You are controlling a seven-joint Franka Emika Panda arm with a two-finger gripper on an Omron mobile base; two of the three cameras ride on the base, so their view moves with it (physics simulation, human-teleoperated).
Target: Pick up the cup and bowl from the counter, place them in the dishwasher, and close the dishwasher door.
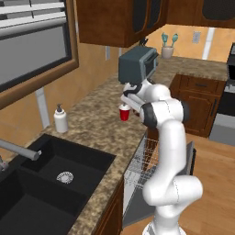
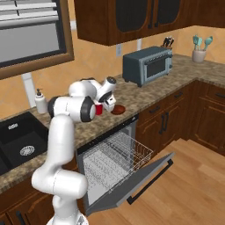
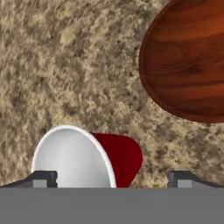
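Hand view showed the tool (image 3: 111, 179) with its fingertips spread wide either side of the cup (image 3: 87, 159), not visibly pressing it, so the tool looked open around it. The cup stood on the countertop (image 3: 65, 65), just beside the bowl (image 3: 188, 61). The cup was probably light, stiff and smooth; pinching across its tapered wall below the rim seemed safest. The dishwasher (image 2: 116, 160) stood open below.
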